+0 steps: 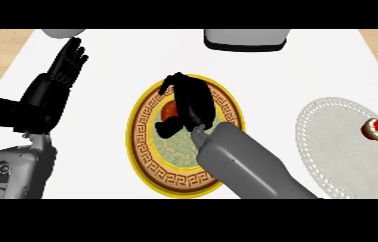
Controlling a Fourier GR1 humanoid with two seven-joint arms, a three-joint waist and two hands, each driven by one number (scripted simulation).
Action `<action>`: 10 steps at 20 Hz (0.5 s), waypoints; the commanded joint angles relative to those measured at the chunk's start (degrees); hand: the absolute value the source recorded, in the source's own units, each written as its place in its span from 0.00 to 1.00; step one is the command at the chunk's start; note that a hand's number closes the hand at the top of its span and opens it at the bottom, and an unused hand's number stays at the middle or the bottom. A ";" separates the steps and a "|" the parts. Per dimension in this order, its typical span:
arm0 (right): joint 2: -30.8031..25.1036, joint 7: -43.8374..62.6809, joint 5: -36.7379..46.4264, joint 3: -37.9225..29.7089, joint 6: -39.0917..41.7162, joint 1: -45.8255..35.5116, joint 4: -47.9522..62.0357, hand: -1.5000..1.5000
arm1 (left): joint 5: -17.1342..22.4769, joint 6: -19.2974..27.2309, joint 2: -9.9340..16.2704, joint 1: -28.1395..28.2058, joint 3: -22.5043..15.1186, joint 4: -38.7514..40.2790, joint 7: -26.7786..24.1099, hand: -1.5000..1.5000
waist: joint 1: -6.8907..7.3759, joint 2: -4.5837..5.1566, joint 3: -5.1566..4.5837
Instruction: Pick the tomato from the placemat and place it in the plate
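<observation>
Right hand (188, 103) is over the plate (221, 176), fingers (168, 127) curled round the tomato (170, 109). Only a red-brown patch of the tomato shows, between the thumb side and the fingers, at about 10 o'clock from plate centre. It sits inside the rim, over the green middle. Can't tell if it touches the plate or hangs just above.

Step in hand: placing. The carry looks done, release not yet done, since the fingers are wrapped on the tomato.

Next move, as a guess: lower if there is any gap, then uncurl the fingers and lift the hand straight up so the tomato doesn't roll. It is round, so a sideways pull-off could nudge it toward the rim at 9 o'clock.

Placemat (328, 131) lies at 3 o'clock from the plate, well apart, pale and dotted. A small red-and-white thing (369, 129) sits at its 3 o'clock edge, cut by the frame; can't tell what it is.

Left hand (63, 71) is at 9 o'clock in the view, well apart from the plate, fingers straight and close together, pointing to 12 o'clock, resting, holding nothing.

On the white table (118, 181): a grey box-like thing (245, 38) at 12 o'clock, and a grey rounded thing (60, 33) at 11 o'clock, both cut off by the top edge.
</observation>
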 commanded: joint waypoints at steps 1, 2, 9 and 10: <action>0.05 -6.17 -9.25 3.33 -7.72 -2.39 8.71 0.00 | -0.74 0.29 -1.43 -2.14 -0.09 3.89 -2.14 0.50 | 0.26 0.23 0.00; 0.06 -5.65 -10.81 4.67 -8.66 -0.67 4.48 0.00 | 2.43 -2.79 1.98 -0.34 2.70 0.86 0.18 0.50 | 0.32 -0.02 0.01; 0.06 -15.13 -18.00 -0.59 -19.70 -5.66 6.55 0.00 | 0.34 -1.15 0.28 0.28 1.54 1.16 -0.33 0.50 | 0.00 -0.10 0.03; 0.06 -15.59 -20.43 1.62 -23.70 -5.84 6.39 0.00 | -0.93 0.80 -0.61 -5.17 0.47 2.25 2.87 0.50 | 0.36 0.12 0.06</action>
